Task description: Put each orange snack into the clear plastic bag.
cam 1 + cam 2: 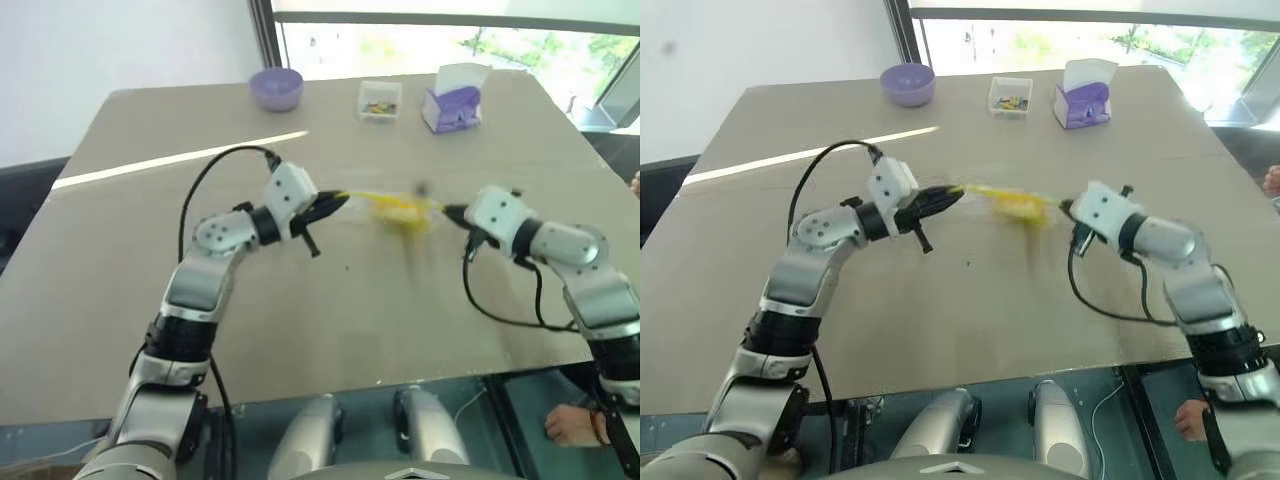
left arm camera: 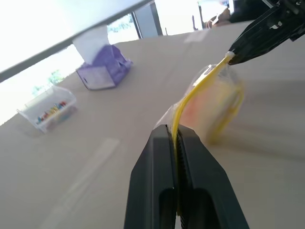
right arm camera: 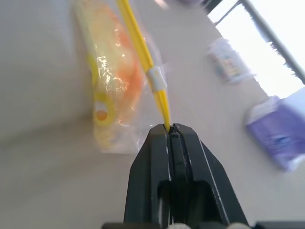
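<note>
Above the middle of the tan table, the clear plastic bag hangs stretched between both grippers with the orange snack inside it. Pressed together, the left gripper pinches one end of the yellow seal strip; the right gripper pinches the other end. A purple tissue box, a small clear box and a purple bowl stand at the far edge.

no readable text, faint yellow print on clear plastic bag illegible
</note>
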{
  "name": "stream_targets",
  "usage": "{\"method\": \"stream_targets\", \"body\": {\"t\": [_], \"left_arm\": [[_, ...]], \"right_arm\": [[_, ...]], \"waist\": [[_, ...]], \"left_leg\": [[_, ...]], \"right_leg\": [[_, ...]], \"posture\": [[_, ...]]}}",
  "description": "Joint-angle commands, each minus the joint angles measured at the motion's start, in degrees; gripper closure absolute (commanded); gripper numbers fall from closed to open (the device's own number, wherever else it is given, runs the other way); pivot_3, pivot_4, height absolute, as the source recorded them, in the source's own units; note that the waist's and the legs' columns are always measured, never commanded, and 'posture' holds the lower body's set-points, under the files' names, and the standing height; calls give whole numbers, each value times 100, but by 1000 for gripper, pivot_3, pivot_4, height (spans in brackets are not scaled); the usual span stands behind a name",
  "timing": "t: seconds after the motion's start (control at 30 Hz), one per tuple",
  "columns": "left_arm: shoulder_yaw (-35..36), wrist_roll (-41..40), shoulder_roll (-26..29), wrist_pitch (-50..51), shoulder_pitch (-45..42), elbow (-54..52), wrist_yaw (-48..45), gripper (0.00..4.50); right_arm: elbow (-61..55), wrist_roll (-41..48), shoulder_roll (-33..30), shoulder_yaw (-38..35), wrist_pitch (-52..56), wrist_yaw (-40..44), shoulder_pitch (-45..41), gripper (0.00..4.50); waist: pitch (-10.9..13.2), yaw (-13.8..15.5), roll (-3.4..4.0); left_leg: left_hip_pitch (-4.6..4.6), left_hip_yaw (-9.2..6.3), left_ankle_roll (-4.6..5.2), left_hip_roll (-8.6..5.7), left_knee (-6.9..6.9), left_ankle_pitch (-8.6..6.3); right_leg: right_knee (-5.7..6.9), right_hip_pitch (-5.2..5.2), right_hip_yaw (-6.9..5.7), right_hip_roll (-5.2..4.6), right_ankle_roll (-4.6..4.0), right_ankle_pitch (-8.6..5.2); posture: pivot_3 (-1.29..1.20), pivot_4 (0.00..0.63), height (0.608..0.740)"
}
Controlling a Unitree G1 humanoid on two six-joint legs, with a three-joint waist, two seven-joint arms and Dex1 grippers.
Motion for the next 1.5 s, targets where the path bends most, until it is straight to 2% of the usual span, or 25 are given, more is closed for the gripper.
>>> {"method": "stream_targets", "body": {"t": [0.03,0.2,0.33,0.43,0.5,0.63,0.73,0.9,0.93,0.97,1.0,1.03,1.23,1.27,1.37,1.5], "left_arm": [[381,-75,-59,-152,-755,612,272,4500],[350,285,-112,-879,-1529,1644,559,4500],[212,578,-124,-1514,-1349,1679,683,4500],[26,741,-41,-1925,-811,1279,543,4500],[-255,849,93,-2075,-22,733,291,4500],[-561,839,280,-1865,1189,-189,32,4500],[-619,860,363,-1726,1511,-449,-38,4500],[-512,412,516,-1133,1719,-800,-366,4500],[-466,249,562,-988,1761,-869,-480,3862],[-393,67,626,-830,1827,-963,-583,3544],[-327,-81,687,-692,1886,-1045,-661,3017],[-287,-166,727,-604,1928,-1102,-700,2855],[628,-1386,1249,646,2593,-1568,-996,374],[877,-1650,1331,929,2676,-1615,-973,28],[1556,-2197,1634,1438,2948,-1749,-1018,28],[1983,-2398,1827,1629,3135,-1836,-996,28]], "right_arm": [[831,-361,-171,-281,-806,-458,-819,4455],[1967,-771,-157,-176,-1739,-981,-1696,4455],[2086,-743,-5,-282,-2075,-1252,-1639,4455],[1753,-623,28,-292,-2124,-1121,-1047,4455],[1259,-450,58,-195,-2006,-859,-249,4455],[475,-347,112,10,-1805,-542,984,4455],[188,-342,140,112,-1718,-386,1458,4455],[-208,-130,22,-5,-1349,-54,1876,4455],[-259,-77,-5,-48,-1288,2,1911,3942],[-324,-8,-59,-89,-1239,91,1984,3601],[-393,65,-110,-130,-1187,169,2062,2994],[-445,115,-141,-157,-1154,217,2119,2851],[-1304,1138,-404,-1040,-368,562,2806,287],[-1498,1416,-450,-1264,-151,632,2906,2],[-1954,2120,-599,-1946,372,808,3175,2],[-2241,2424,-769,-2386,602,980,3507,2]], "waist": [[0,-4,0],[0,-23,0],[0,-30,0],[0,-22,0],[-3,-20,2],[1,-16,8],[5,-17,10],[3,-29,12],[3,-37,12],[3,-37,12],[3,-37,12],[3,-33,12],[4,-24,13],[4,-22,12],[4,-13,12],[4,7,12]], "left_leg": [[1,1,0,0,0,0],[-6,7,0,0,-5,0],[-11,6,1,1,-18,-2],[-17,6,4,0,-17,-3],[-16,5,5,0,-17,-4],[-14,12,11,2,-21,-8],[-13,22,15,0,-4,-9],[112,23,30,20,-4,-16],[119,24,30,22,-4,-16],[118,26,30,22,-3,-16],[117,25,30,24,-3,-16],[117,25,30,25,-3,-16],[99,23,33,33,-12,-21],[98,24,35,34,-12,-22],[90,22,37,35,-11,-24],[93,18,38,39,-12,-25]], "right_leg": [[0,0,0,0,0,0],[-3,-12,5,0,-1,1],[-9,-21,9,-1,-1,1],[-10,-27,11,-2,-1,1],[-10,-26,11,-2,-1,1],[-8,-28,22,-1,-1,1],[-3,-25,29,2,3,15],[-7,100,23,17,29,9],[-8,107,23,19,30,8],[-8,106,24,20,30,9],[-8,103,24,22,30,9],[-8,103,24,23,29,9],[-17,85,23,22,5,21],[-20,85,23,22,5,22],[-31,86,21,21,18,15],[-41,96,11,16,29,8]], "posture": [[0,150,740],[0,150,740],[0,150,740],[0,150,740],[0,150,740],[0,150,740],[0,150,740],[0,150,740],[0,150,740],[0,150,740],[0,150,740],[0,150,740],[0,150,740],[0,150,740],[0,150,740],[0,150,740]]}}
